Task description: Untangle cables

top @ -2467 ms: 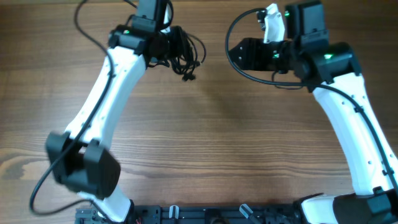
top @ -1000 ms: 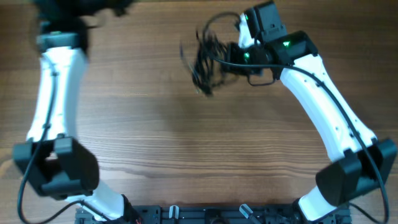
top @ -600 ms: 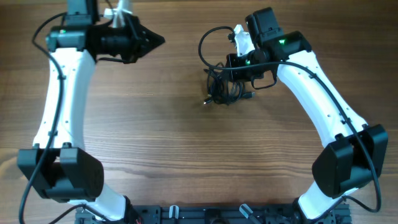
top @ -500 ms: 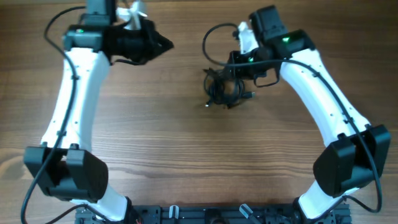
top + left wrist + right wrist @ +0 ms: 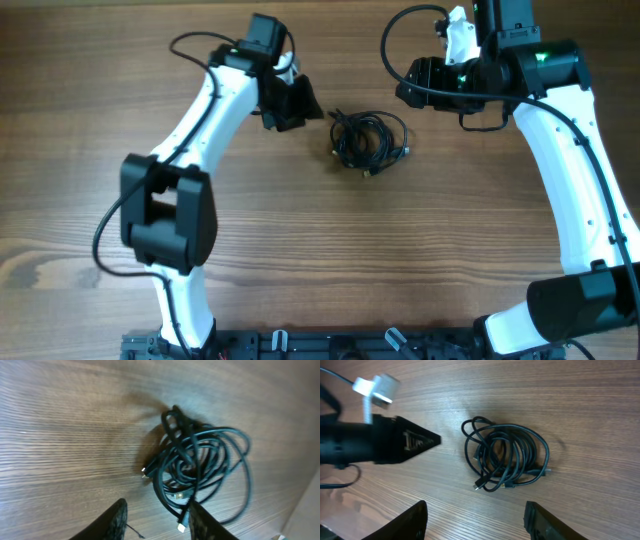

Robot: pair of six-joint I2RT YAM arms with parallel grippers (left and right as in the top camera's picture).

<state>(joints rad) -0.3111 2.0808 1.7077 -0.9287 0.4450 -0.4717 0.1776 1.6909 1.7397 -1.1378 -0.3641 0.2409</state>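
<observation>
The cables [image 5: 368, 142] are thin black cords coiled in a small tangled bundle, lying flat on the wooden table [image 5: 320, 240] near the far middle. My left gripper [image 5: 312, 108] is just left of the bundle, pointing at it, open and empty. In the left wrist view the bundle [image 5: 200, 470] lies right ahead of the open fingers [image 5: 155, 510], and a plug end rests by the right finger. My right gripper [image 5: 402, 90] is above and to the right of the bundle, open wide and empty. The right wrist view shows the bundle [image 5: 507, 457] beyond the spread fingers [image 5: 476, 507].
The left gripper's black pointed fingers [image 5: 405, 442] show in the right wrist view, left of the bundle. A black rail [image 5: 330, 345] runs along the table's near edge. The arms' own thick cables loop near each wrist [image 5: 395, 40].
The right gripper let go of the bundle, which now lies on the table, and drew back to the right. The left arm swung in from the far left to beside the bundle.
</observation>
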